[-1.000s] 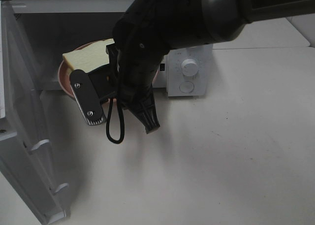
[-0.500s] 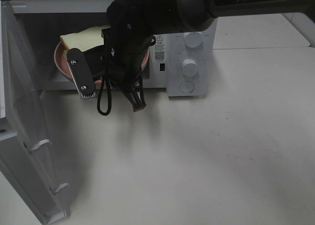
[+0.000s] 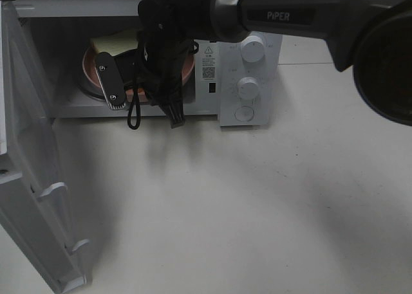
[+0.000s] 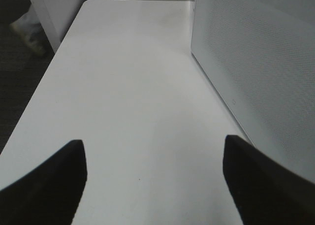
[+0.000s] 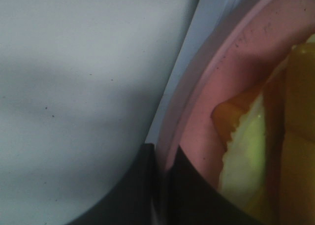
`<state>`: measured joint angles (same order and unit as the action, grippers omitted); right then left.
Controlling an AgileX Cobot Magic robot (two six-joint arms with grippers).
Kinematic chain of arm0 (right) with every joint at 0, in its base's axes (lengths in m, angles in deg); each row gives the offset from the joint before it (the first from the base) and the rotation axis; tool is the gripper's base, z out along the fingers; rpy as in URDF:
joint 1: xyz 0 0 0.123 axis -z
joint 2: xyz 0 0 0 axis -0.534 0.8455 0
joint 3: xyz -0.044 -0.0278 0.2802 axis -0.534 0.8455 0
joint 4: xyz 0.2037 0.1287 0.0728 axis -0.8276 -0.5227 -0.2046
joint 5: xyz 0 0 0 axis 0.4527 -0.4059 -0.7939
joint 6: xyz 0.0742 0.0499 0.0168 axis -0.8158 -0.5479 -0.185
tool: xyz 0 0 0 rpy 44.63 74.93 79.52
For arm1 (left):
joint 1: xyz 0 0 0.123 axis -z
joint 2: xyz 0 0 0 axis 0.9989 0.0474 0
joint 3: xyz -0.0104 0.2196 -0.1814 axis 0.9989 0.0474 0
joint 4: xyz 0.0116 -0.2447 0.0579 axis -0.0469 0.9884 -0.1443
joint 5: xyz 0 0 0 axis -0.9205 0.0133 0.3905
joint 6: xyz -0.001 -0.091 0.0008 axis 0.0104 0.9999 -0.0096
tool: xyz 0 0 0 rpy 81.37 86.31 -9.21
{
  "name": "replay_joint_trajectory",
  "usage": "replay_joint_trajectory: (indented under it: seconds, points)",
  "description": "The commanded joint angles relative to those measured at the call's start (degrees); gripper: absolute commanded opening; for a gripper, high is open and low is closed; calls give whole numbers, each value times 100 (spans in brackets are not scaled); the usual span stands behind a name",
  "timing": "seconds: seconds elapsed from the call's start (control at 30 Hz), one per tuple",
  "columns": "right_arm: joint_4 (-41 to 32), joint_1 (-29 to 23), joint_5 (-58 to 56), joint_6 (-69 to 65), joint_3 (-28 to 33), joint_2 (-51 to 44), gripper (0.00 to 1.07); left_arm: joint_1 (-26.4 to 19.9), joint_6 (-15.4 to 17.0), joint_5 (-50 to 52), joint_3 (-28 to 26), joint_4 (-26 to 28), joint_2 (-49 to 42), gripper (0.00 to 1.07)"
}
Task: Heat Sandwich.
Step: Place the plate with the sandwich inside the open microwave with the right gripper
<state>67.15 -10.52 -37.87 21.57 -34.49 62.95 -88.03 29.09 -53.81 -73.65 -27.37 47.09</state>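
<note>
The sandwich [image 3: 114, 43] lies on a round pink plate [image 3: 90, 69] inside the open microwave [image 3: 212, 11]. My right gripper [image 3: 138, 91] reaches across from the right into the cavity and is shut on the plate's near rim. The arm hides much of the plate. The right wrist view shows the dark fingertips [image 5: 142, 185] pinching the pink rim [image 5: 236, 62], with the yellowish sandwich [image 5: 256, 156] just beyond. My left gripper [image 4: 152, 185] is open over bare table, nothing between its fingers; it does not show in the exterior high view.
The microwave door [image 3: 26, 178] stands swung open at the left. Its control panel [image 3: 248, 82] with round knobs is right of the cavity. A perforated white panel [image 4: 256, 77] runs beside the left gripper. White table [image 3: 257, 210] spreads in front.
My right arm has carried the plate with the sandwich away from the table's front and deeper into the microwave cavity. The left gripper's state is unchanged.
</note>
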Motion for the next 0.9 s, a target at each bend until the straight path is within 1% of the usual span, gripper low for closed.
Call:
replay_joint_trajectory:
  seconds: [0.03, 0.07, 0.23, 0.7, 0.9]
  points:
    - [-92, 74, 63, 120, -447, 189, 0, -6, 6, 103, 17, -23, -97, 74]
    - [-206, 115, 52, 235, -642, 298, 0, -6, 6, 103, 17, -23, -97, 74]
    - [-367, 218, 166, 556, -871, 453, 0, -6, 6, 103, 17, -23, -97, 74]
    - [-407, 401, 682, 825, -871, 533, 0, -6, 6, 103, 17, -23, -97, 74]
    - [-476, 413, 699, 825, -871, 619, 0, -6, 6, 103, 17, -23, -97, 74]
